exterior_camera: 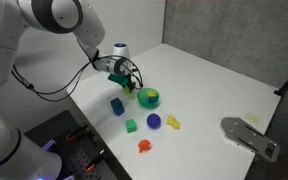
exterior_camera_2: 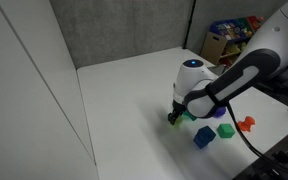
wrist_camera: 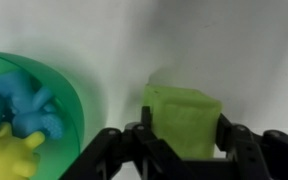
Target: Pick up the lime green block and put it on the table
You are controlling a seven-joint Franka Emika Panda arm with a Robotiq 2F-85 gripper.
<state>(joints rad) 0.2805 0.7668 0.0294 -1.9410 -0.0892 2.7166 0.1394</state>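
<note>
Gripper [wrist_camera: 184,130]: jaws opening on both sides of the lime green block [wrist_camera: 182,108]
Block: just beside the green bowl [wrist_camera: 66,82], against the white table [wrist_camera: 234,40]
Bowl: holds blue [wrist_camera: 26,105] and yellow [wrist_camera: 9,155] pieces

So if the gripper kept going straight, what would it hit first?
Likely the white table beside the green bowl, with the lime green block between the open jaws touching first; the gap is unclear.
</note>
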